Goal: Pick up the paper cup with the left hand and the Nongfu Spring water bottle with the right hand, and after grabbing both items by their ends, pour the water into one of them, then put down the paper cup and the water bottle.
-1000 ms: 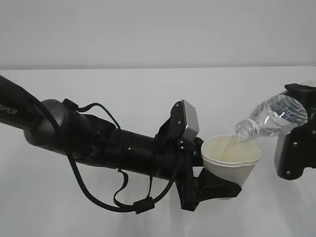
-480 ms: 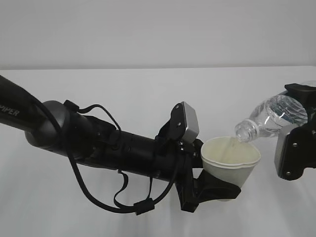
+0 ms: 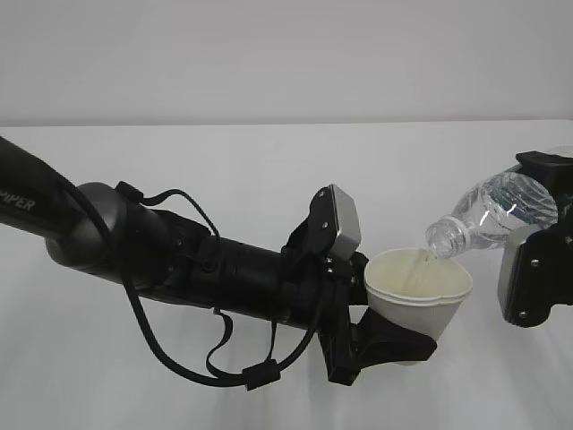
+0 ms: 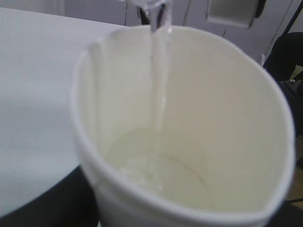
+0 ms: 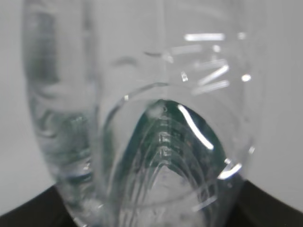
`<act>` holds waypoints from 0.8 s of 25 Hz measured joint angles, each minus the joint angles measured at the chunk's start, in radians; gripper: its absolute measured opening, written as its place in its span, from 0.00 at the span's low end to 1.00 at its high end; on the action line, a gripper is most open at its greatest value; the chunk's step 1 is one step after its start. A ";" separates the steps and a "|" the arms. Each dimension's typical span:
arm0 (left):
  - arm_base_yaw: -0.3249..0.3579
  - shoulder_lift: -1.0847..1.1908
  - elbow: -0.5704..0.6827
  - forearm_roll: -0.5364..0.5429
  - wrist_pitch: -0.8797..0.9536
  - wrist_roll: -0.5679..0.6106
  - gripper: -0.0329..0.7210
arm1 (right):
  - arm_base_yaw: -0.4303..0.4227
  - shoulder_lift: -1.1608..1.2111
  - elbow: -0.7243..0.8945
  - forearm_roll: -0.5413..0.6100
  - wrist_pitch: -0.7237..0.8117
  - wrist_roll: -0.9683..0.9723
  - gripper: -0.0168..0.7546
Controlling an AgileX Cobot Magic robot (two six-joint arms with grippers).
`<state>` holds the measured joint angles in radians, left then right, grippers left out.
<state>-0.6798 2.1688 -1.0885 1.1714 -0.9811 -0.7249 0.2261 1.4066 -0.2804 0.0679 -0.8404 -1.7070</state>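
Note:
My left gripper [image 3: 394,345] is shut on the lower part of the white paper cup [image 3: 419,300], holding it upright above the table. The cup's rim is squeezed out of round. The clear ribbed water bottle [image 3: 497,213] is tilted mouth-down over the cup from the right, held by my right gripper [image 3: 546,242] at its base end. A thin stream of water [image 4: 158,90] runs from the bottle mouth down the cup's cream inside and pools at the bottom. In the right wrist view the bottle [image 5: 161,137] fills the frame, its green label showing through; the dark fingertips show at the bottom corners.
The white table [image 3: 224,161] stretches behind and below both arms, with a plain pale wall behind it. My left arm with its looping black cables [image 3: 179,269] spans the left and middle of the exterior view. Dark furniture [image 4: 289,56] shows beyond the table in the left wrist view.
Both arms hold almost still; the left arm and cup have crept slightly left and down. Water keeps pouring into the cup.

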 joint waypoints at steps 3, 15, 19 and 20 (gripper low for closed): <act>0.000 0.000 0.000 0.000 0.000 0.000 0.64 | 0.000 0.000 0.000 0.000 0.000 0.000 0.58; 0.000 0.000 0.000 0.002 0.000 0.000 0.64 | 0.000 0.000 -0.001 0.000 0.000 -0.002 0.58; 0.000 0.000 0.000 0.002 0.000 -0.001 0.64 | 0.000 0.000 -0.001 0.000 -0.001 -0.002 0.58; 0.000 0.000 0.000 0.002 0.000 -0.001 0.64 | 0.000 0.000 -0.001 0.000 -0.002 -0.002 0.58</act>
<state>-0.6798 2.1688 -1.0885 1.1730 -0.9811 -0.7256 0.2261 1.4066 -0.2811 0.0679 -0.8428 -1.7093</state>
